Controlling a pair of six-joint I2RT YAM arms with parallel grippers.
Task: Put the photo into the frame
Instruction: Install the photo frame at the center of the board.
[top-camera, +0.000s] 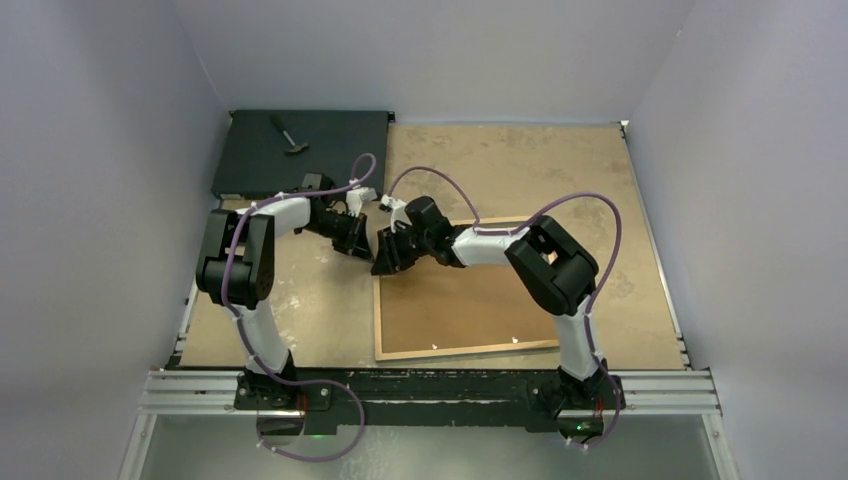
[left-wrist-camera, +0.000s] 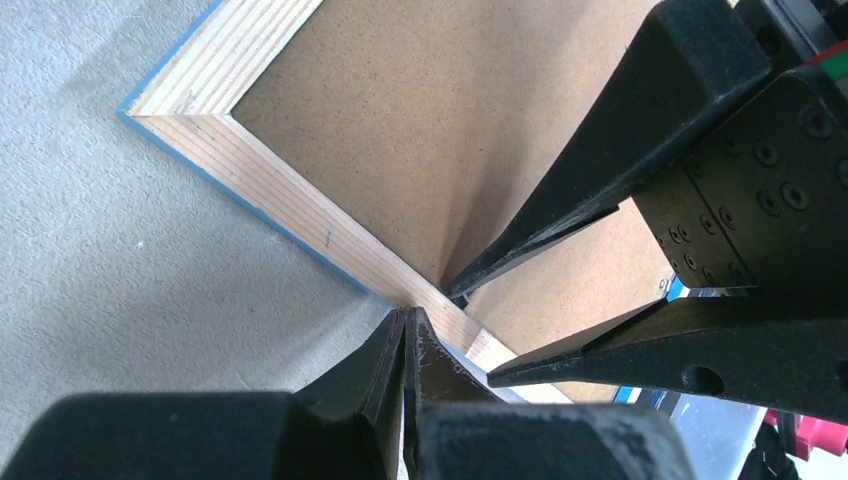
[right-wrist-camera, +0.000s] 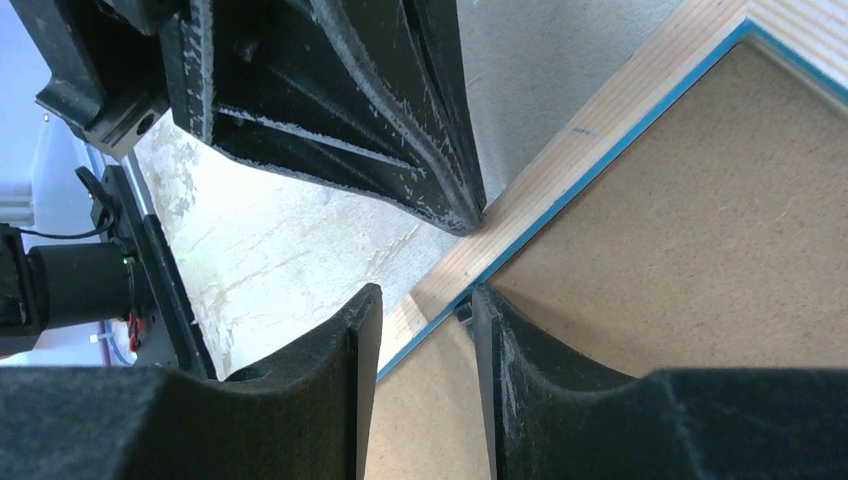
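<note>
Frame (top-camera: 470, 348) lies face down on the tan table (top-camera: 600, 200), just beyond the two arm bases and a little askew to the table's near edge. Its bare light-wood back is up, with a thin line of light blue showing along the edges. Inside the frame's opening sits a brown fibreboard backing panel (top-camera: 460, 300), lying flat and filling the space from rail to rail. Both arms reach in to the frame's left rail, close to its far left corner. The left gripper (left-wrist-camera: 405, 318) has its jaws pressed together with nothing between them, and its tips rest on the wood of that rail. Just beside it, the right gripper (right-wrist-camera: 425, 300) stands with its jaws partly apart, astride the same rail. One finger is outside the frame over the table and the other is inside, on the backing panel at the blue inner edge. Whether the fingers actually pinch the rail cannot be told from these views. Well apart from the frame, at the table's far left corner, a flat black box (top-camera: 300, 165) carries a small grey T-shaped tool (top-camera: 290, 138) on its top.
</note>
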